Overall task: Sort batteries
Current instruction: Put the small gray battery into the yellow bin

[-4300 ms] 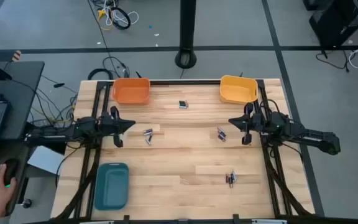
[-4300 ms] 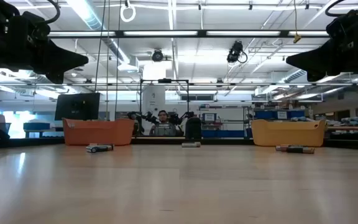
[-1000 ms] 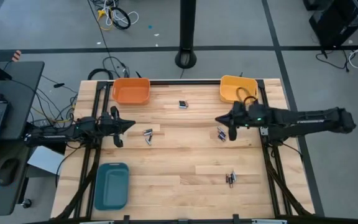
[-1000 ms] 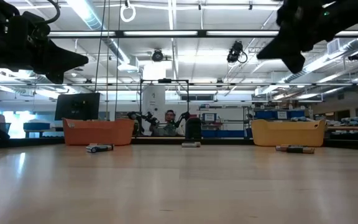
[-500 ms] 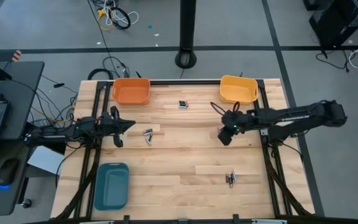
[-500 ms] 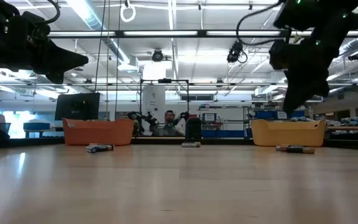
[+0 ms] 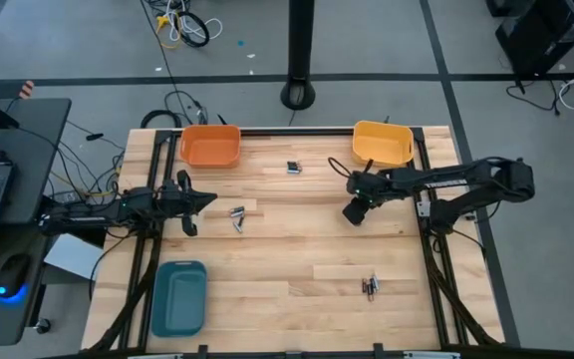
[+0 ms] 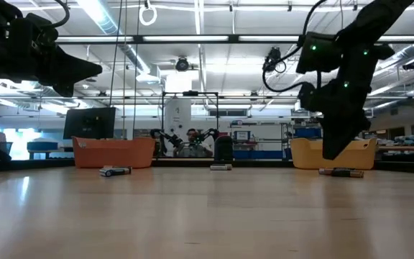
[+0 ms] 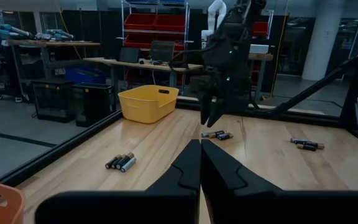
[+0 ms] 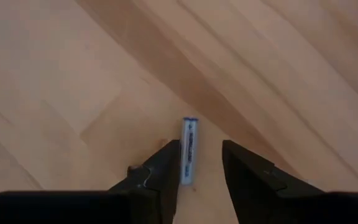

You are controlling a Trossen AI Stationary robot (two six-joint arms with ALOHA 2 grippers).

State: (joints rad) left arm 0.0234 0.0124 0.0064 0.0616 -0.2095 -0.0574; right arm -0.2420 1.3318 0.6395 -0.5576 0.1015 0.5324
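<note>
— Where's the battery (image 10: 189, 151)?
— Flat on the wooden counter (image 7: 297, 259), a slim silvery cylinder with a blue tip, between the right gripper (image 10: 196, 163)'s parted jaws, not clamped. Any print on it is too small to read.
— Other batteries?
— Small clusters: one (image 7: 237, 215) ahead of the left gripper (image 7: 189, 201), one (image 7: 370, 287) nearer the counter's front, one (image 7: 294, 168) between the orange tray (image 7: 210, 146) and yellow tray (image 7: 382, 143).
— The left gripper?
— Waiting at the counter's left edge, jaws closed together, empty. A teal tray (image 7: 177, 297) sits at the front left.
</note>
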